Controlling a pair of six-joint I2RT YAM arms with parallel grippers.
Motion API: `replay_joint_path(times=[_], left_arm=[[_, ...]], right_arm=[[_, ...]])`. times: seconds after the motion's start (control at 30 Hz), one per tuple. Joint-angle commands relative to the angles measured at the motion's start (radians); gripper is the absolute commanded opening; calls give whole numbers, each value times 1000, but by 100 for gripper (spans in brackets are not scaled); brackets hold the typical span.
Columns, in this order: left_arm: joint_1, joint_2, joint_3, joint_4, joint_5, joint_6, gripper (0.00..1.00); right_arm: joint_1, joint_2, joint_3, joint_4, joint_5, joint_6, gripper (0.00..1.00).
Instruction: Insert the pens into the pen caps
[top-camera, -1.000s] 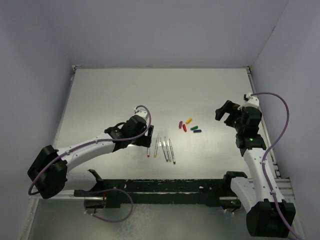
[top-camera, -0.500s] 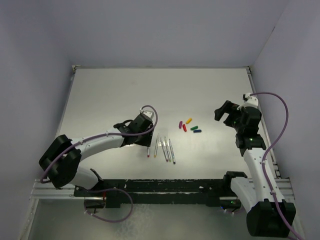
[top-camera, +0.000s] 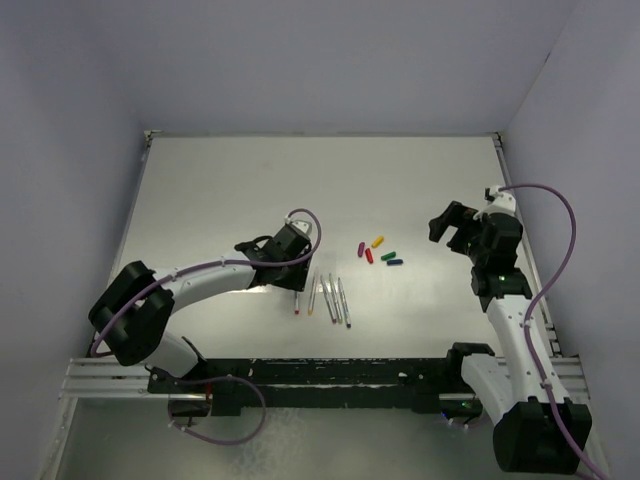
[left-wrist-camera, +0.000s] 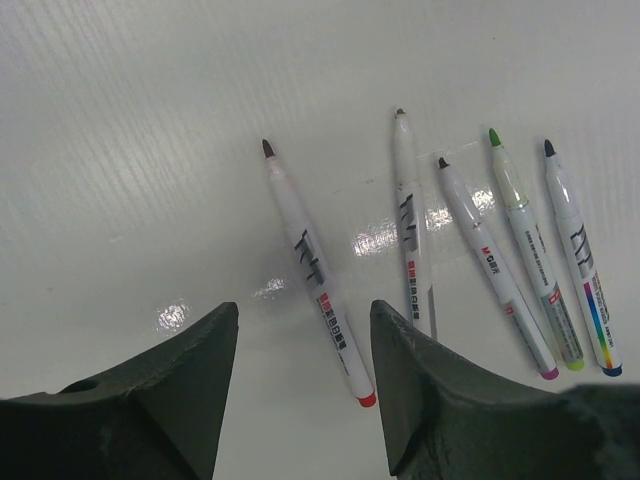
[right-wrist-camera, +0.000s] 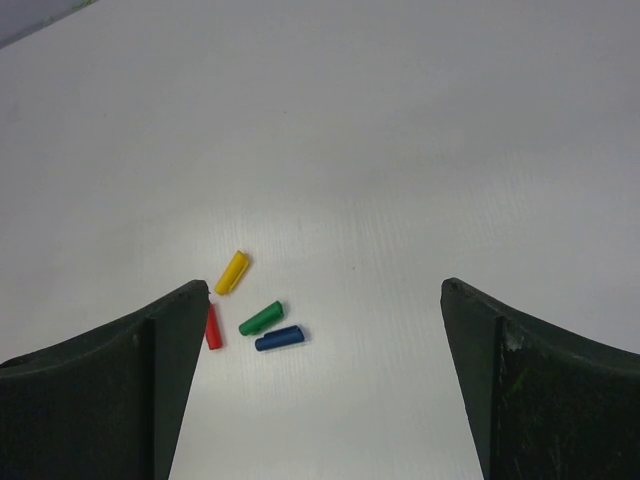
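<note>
Five thin white pens (top-camera: 322, 297) lie side by side on the table. In the left wrist view the red-ended pen (left-wrist-camera: 315, 270) is leftmost, then a second pen (left-wrist-camera: 410, 215), then the purple (left-wrist-camera: 495, 268), green (left-wrist-camera: 530, 250) and blue (left-wrist-camera: 580, 258) ones. My left gripper (left-wrist-camera: 303, 310) is open, and its jaws straddle the red pen's rear end from above; it also shows in the top view (top-camera: 297, 283). The caps (top-camera: 378, 252) lie to the right of the pens: yellow (right-wrist-camera: 231, 272), green (right-wrist-camera: 261, 318), blue (right-wrist-camera: 279, 338) and red (right-wrist-camera: 212, 326). A purple cap (top-camera: 361, 246) shows only from above. My right gripper (top-camera: 450, 232) is open and empty, to the right of the caps.
The white table (top-camera: 220, 190) is walled by grey panels on three sides. A black rail (top-camera: 320, 380) with the arm bases runs along the near edge. Purple cables loop off both wrists.
My left arm has swung right and its gripper has come over the leftmost pen. The right arm, the pens and the caps have not moved.
</note>
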Motion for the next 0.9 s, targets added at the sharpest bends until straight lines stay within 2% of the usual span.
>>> replay_joint_path(times=[0.0,0.07,0.2,0.87], left_arm=[[-4,-4,39,-23,2,-3,60],[-4,-7,37,-29,-5,-4,60],[-5,-8,29,-27,-8,-12,52],[-7,69,3,-5,35,-14,54]], right_arm=[[5,14,62,16,6,-16,100],[5,31,89,7,3,-22,100],[5,63,99,18,-3,-23,100],[5,-13,55,11,35,-13,100]])
